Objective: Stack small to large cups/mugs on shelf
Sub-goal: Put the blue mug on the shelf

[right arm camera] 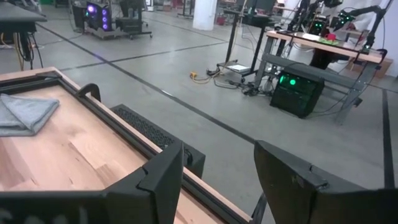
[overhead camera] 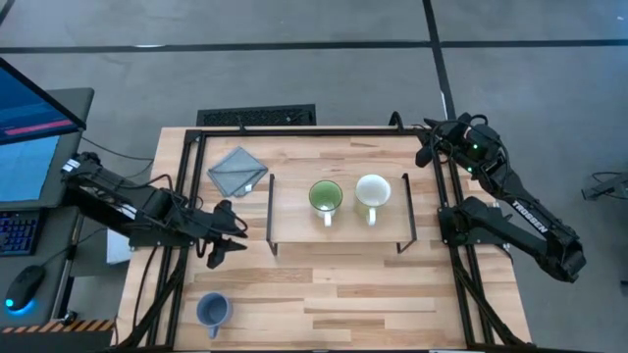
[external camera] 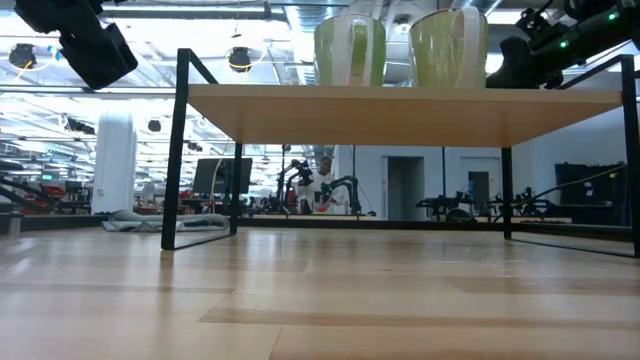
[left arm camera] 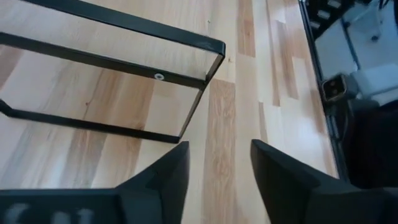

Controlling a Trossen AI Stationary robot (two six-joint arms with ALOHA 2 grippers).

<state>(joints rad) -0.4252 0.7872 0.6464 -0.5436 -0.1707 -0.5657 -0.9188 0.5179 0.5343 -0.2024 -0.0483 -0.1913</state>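
Green mug point(overhead camera: 325, 198) and cream-white mug point(overhead camera: 372, 193) sit side by side on the shelf point(overhead camera: 294, 201); blue mug point(overhead camera: 213, 310) stands alone at the table's front-left corner. Left gripper point(overhead camera: 232, 233) hovers beside the shelf, fingers released, empty; right gripper point(overhead camera: 424, 145) parked at the back right, fingers apart. Mug likely rigid, glazed, slippery — pinch the rim wall or handle.

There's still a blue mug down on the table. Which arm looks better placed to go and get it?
Probably the left. Its claw, open and empty, hangs on the same side of the table as the blue mug, which stands off the shelf. The right claw waits at the far right corner, beyond the shelf.
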